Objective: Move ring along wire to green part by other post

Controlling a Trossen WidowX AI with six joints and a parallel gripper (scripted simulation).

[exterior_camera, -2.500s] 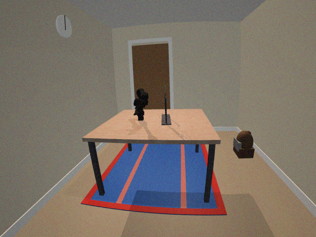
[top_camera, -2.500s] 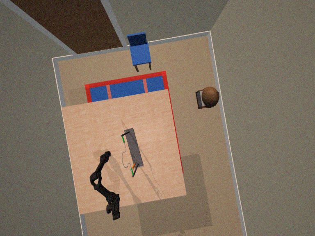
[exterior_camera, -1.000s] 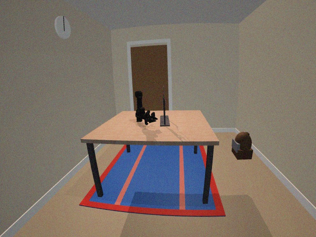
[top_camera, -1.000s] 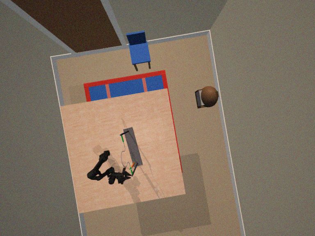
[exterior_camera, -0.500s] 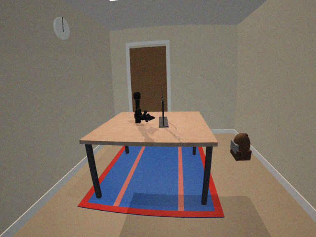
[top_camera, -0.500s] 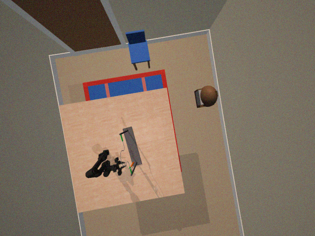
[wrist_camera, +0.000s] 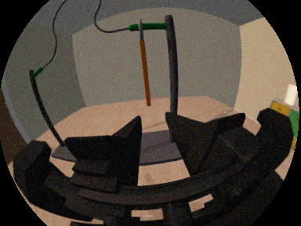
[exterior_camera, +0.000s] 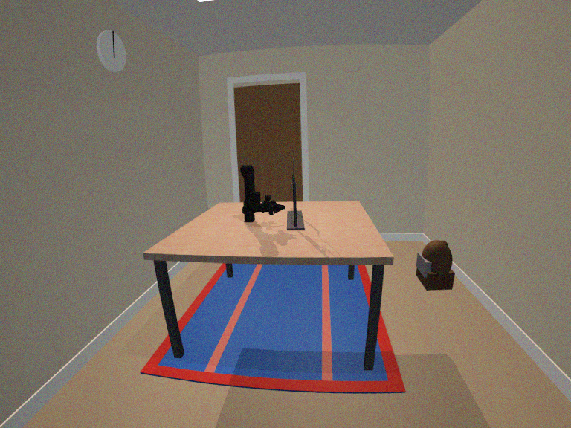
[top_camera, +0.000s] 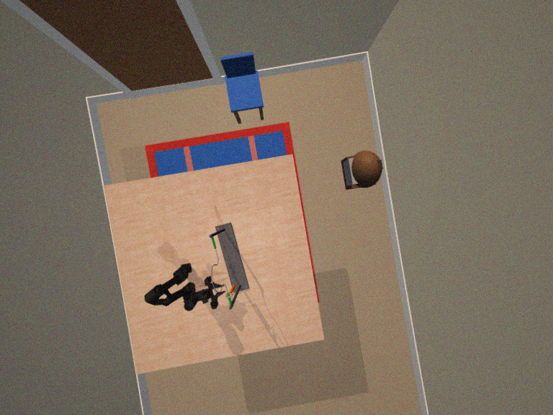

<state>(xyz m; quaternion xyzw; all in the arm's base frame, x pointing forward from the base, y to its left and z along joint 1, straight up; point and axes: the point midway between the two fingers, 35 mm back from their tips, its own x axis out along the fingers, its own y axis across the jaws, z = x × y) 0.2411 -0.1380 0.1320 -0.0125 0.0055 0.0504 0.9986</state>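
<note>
While the black parallel-jaw gripper point(wrist_camera: 153, 135) points at the slim orange handle point(wrist_camera: 144, 69), its fingers stand partly parted with nothing between them — the handle hangs beyond the tips, apart from both. That handle drops straight down from the green wire section point(wrist_camera: 149, 27) just beside the dark curved post point(wrist_camera: 172, 62); the ring itself is too small to make out. From the green section a thin grey wire point(wrist_camera: 65, 9) loops away to the far dark post point(wrist_camera: 42, 103). Seen from above, the black arm point(top_camera: 178, 292) stretches across the light wooden table point(top_camera: 156, 214) toward the grey base plate point(top_camera: 232, 256) — gripper near the handle's end.
</note>
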